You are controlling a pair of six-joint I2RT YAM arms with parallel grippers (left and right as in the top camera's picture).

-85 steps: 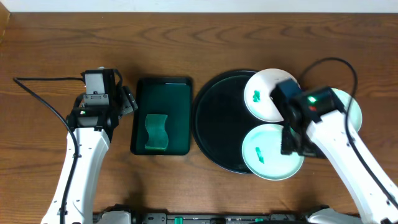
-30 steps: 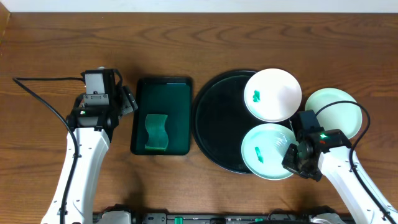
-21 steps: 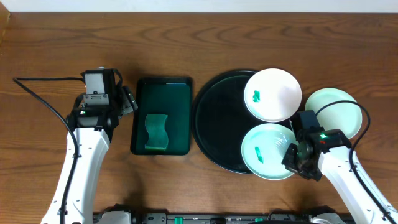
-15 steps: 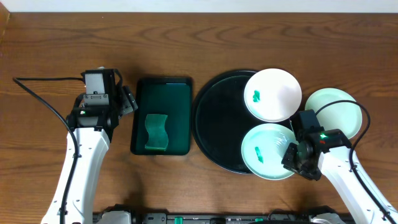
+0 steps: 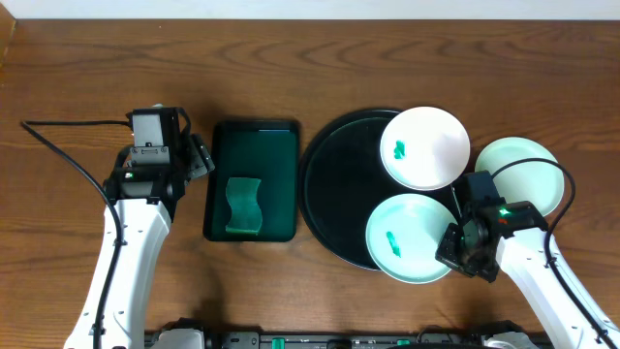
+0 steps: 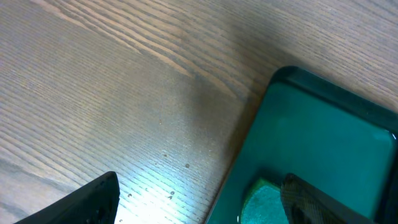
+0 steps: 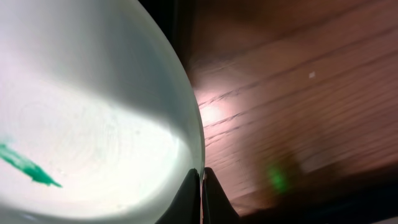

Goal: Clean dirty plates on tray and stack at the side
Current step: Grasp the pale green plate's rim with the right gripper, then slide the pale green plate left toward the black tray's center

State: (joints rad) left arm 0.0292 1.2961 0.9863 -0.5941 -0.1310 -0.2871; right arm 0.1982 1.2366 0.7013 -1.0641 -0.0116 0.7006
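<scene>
The black tray (image 5: 339, 184) carries two plates. The upper plate (image 5: 431, 141) has a small green smear. The lower plate (image 5: 407, 254) (image 7: 93, 93), also smeared green, hangs over the tray's front right rim. My right gripper (image 5: 451, 248) (image 7: 201, 180) is shut on this plate's right rim, one finger on each side of the edge. A third plate (image 5: 523, 170) lies on the table to the right of the tray. My left gripper (image 5: 199, 155) (image 6: 199, 186) stands open over the table at the left edge of the dark green tray, holding nothing.
A rectangular dark green tray (image 5: 254, 155) (image 6: 323, 137) sits left of the black tray with a green sponge (image 5: 244, 206) (image 6: 264, 202) in it. A black cable (image 5: 68, 145) runs across the table at the far left.
My right gripper came down, then shut on the lower plate's rim. That plate has slid a little to the left and forward. The left arm has not moved.
</scene>
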